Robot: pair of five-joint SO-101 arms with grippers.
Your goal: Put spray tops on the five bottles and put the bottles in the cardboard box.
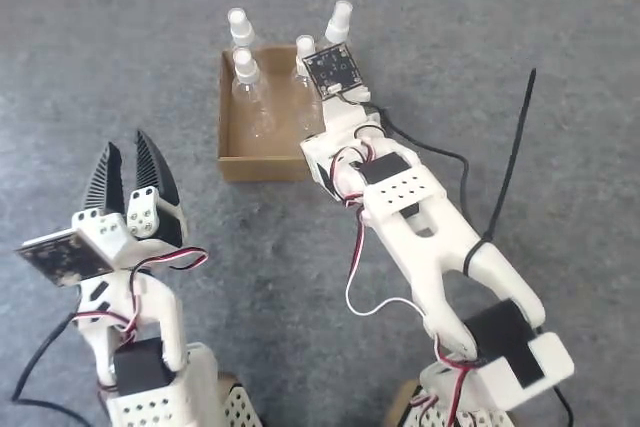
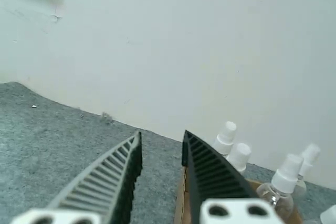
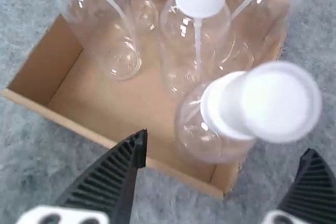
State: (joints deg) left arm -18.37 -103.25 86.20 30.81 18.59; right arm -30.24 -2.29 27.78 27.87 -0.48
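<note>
Well, my right claw (image 3: 224,145) hangs wide open over the lower right corner of the cardboard box (image 1: 262,162), upper middle of the high view. Its jaws sit either side of a capped bottle (image 3: 252,108) standing inside, not touching it and spread enough to lift clear of the cap. The other four bottles (image 1: 243,72) look capped and boxed too, so I judge the task nearly finished, with my left claw (image 1: 125,142) parked lower left, parted and empty.
</note>
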